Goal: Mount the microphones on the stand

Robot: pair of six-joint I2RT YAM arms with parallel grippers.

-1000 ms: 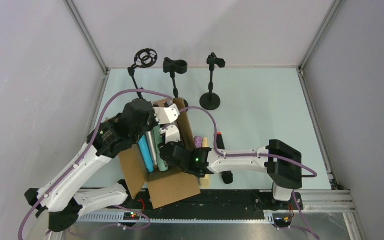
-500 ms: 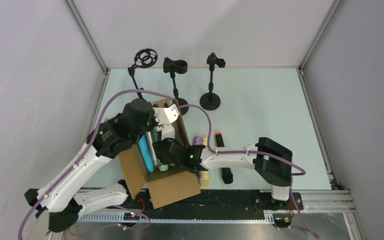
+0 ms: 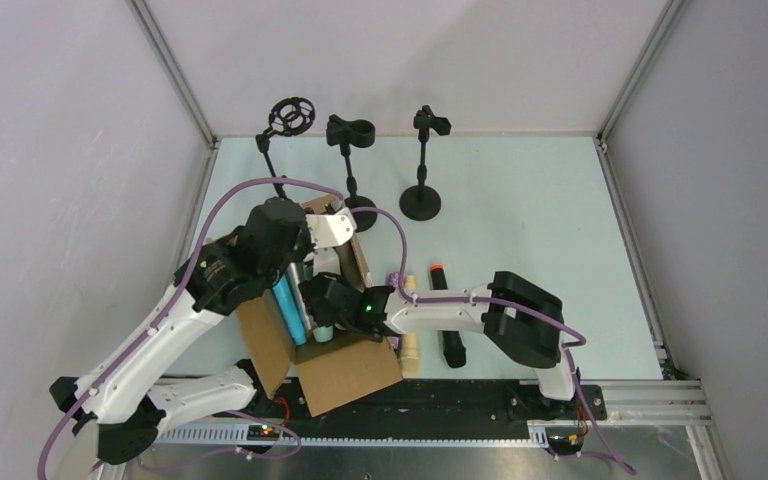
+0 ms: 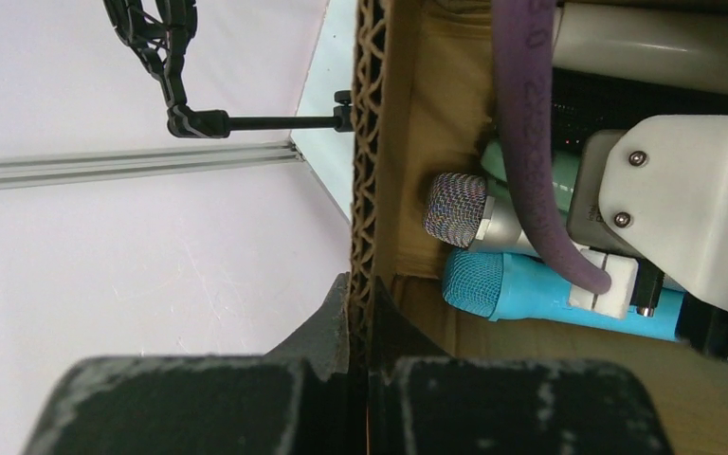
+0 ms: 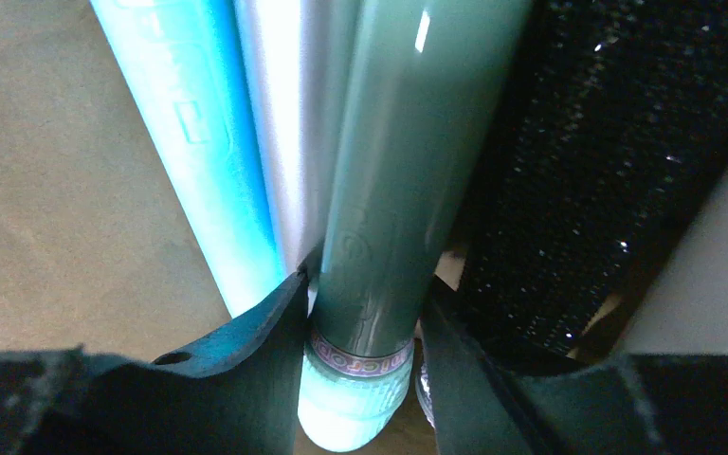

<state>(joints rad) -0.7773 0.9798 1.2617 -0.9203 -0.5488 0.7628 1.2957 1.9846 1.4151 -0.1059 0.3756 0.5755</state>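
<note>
An open brown cardboard box (image 3: 345, 375) holds a blue microphone (image 3: 289, 311), a silver-grey one (image 4: 457, 209) and a mint green microphone (image 5: 393, 161). My right gripper (image 5: 365, 284) reaches into the box, its fingers pressed on both sides of the mint green microphone near its end. My left gripper (image 4: 362, 294) is shut on the box's corrugated wall (image 4: 368, 142). On the table beside the box lie a cream microphone (image 3: 410, 345), a black one with an orange tip (image 3: 445, 315) and a mostly hidden purple one (image 3: 395, 280). Three black stands (image 3: 421, 202) are at the back.
The back stands carry a ring mount (image 3: 291, 115) and two clips (image 3: 350, 131), (image 3: 431, 122). A black glittery object (image 5: 569, 171) lies against the mint green microphone in the box. Purple cables arch over the box. Grey walls close in on three sides.
My right arm has swung left and pushed its gripper deeper into the box, onto the mint green microphone. The box has shifted slightly. The left gripper stays on the box wall.
</note>
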